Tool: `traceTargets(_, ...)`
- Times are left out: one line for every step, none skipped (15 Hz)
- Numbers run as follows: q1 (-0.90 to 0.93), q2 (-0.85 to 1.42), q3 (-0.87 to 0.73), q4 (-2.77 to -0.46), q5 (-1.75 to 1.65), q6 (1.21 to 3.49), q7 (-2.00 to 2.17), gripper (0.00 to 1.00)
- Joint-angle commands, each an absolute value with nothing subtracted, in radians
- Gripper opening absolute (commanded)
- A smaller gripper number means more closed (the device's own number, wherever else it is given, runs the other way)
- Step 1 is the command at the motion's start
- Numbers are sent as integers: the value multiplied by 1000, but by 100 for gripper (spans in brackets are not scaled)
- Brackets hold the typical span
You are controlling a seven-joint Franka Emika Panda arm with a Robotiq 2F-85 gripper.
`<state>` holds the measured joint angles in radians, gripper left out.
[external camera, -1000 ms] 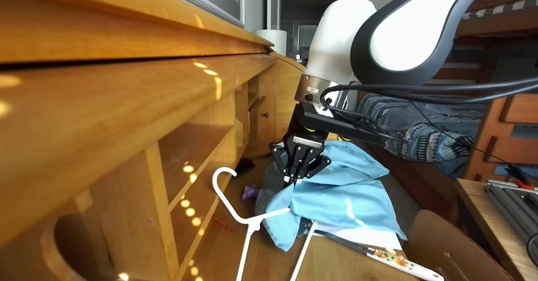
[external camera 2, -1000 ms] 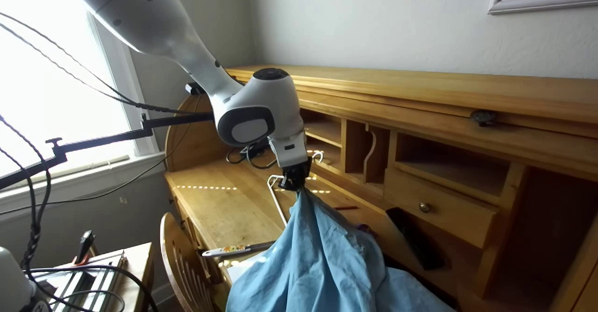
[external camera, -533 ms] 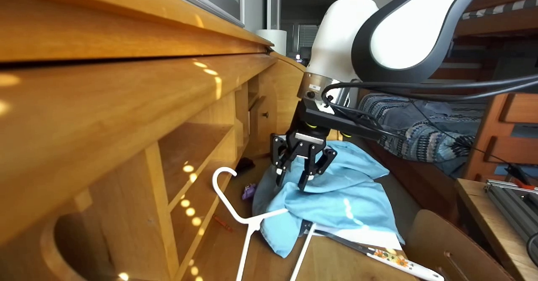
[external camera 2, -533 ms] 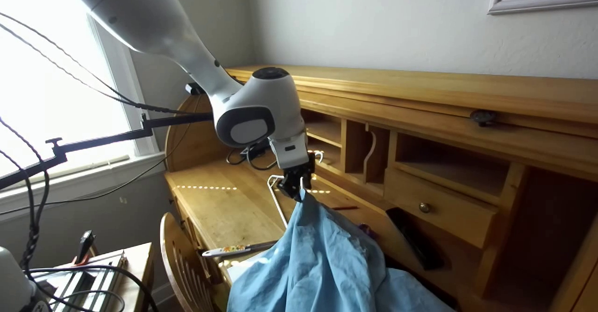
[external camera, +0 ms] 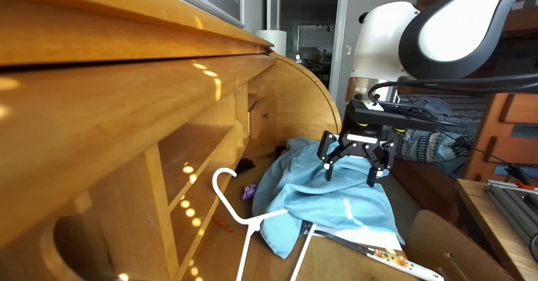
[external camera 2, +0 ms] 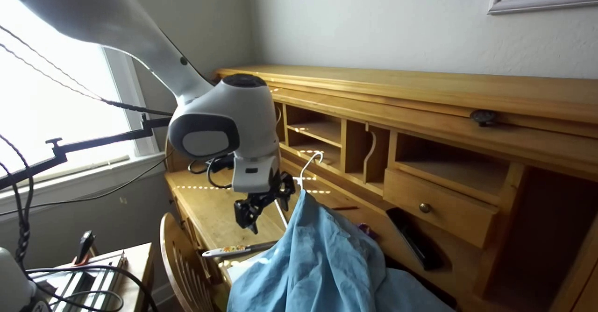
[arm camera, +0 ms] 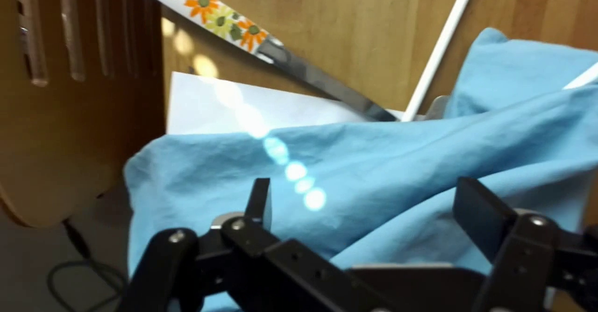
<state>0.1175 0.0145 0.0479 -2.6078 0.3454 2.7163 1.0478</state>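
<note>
We see the end effector (arm camera: pixel 366 200) released, its 2 jaws spread wide and pointing down near the blue cloth (arm camera: pixel 397 158), which lies heaped on the bench (external camera: pixel 344 260). A white sheet (arm camera: pixel 280 111) shows from under the cloth, and a flower-handled utensil (arm camera: pixel 275 50) rests partly over the sheet. We find the white hanger (external camera: pixel 253 223) partly covered by the cloth. Farther off, we make out a purple object (external camera: pixel 249 192), then a black object (external camera 2: pixel 414 238) in front of a drawer (external camera 2: pixel 451 214).

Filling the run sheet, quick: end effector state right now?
End effector: open, holding nothing; the blue cloth is not in its grip.
</note>
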Motion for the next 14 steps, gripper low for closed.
traceTargets(63,-117,26,-2742,283,2674,1180,100)
traceTargets(47,-125,25,-2758,285,2675,1209,100)
traceTargets(34,-130,24,-2766,304,2674,1225,100)
traceTargets(26,-114,21,-2763,337,2681,1235,100)
traceTargets(13,-101,22,-2763,332,2705,1278,100)
traceTargets(7,-70,19,-2744,356,2723,1304,100)
traceTargets(4,-56,17,-2746,377,2742,1326,100)
traceTargets(5,-35,15,-2735,411,2757,1338,100)
traceTargets(7,-16,13,-2726,441,2759,1353,100)
traceTargets(7,2,14,-2721,447,2762,1379,100)
traceTargets(8,21,14,-2718,460,2761,1394,100)
traceTargets(8,37,14,-2719,466,2761,1412,100)
traceTargets(8,53,13,-2720,480,2764,1421,100)
traceTargets(7,69,11,-2718,491,2768,1428,100)
